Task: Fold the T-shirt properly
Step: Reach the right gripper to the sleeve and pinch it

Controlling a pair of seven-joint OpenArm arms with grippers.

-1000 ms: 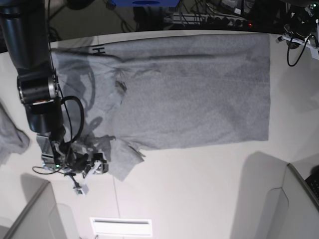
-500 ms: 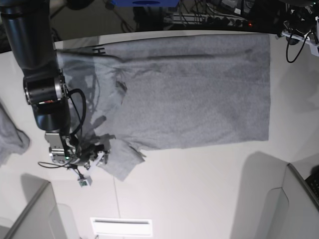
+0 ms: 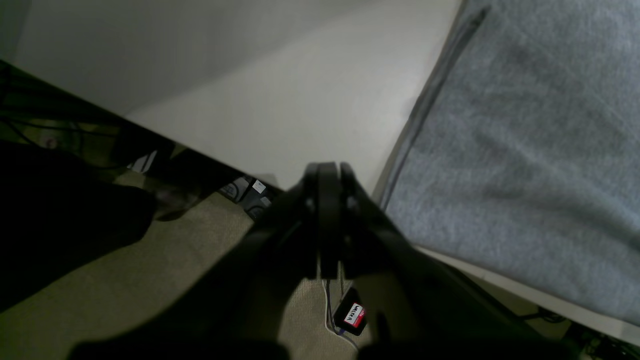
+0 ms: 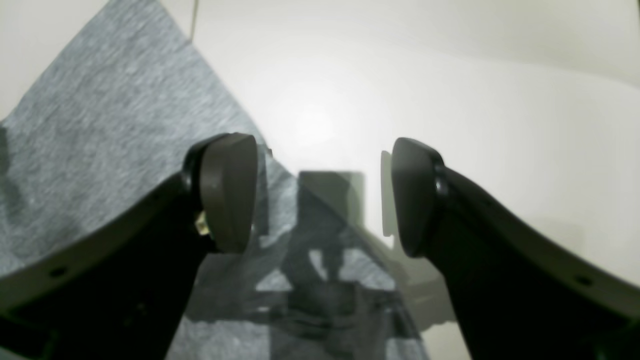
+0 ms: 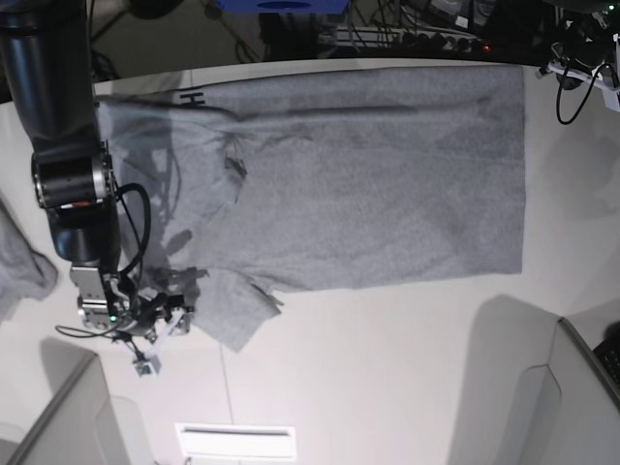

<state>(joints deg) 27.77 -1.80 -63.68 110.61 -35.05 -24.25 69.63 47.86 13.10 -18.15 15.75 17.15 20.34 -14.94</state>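
The grey T-shirt point(image 5: 368, 174) lies spread flat on the white table point(image 5: 387, 368), with a bit of black lettering point(image 5: 191, 97) showing at its far left corner. One sleeve point(image 5: 232, 310) is rumpled at the near left. My right gripper point(image 5: 174, 317) hovers low beside that sleeve, open and empty. In the right wrist view its fingers point(image 4: 227, 195) straddle the sleeve's edge point(image 4: 100, 125) and bare table. My left gripper point(image 3: 327, 170) is shut on nothing, out past the table's corner, and the shirt's hem point(image 3: 525, 150) lies to its right.
Another grey cloth point(image 5: 19, 271) hangs at the left edge. Grey partition panels stand at the near left point(image 5: 68, 417) and near right point(image 5: 572, 397). A white slotted plate point(image 5: 235, 441) sits at the table's front. Cables and a power strip point(image 5: 407, 39) lie beyond the far edge.
My right arm has swung slightly, and its open gripper now sits a little further left, over the sleeve's edge. The shirt and the left gripper have not visibly changed.
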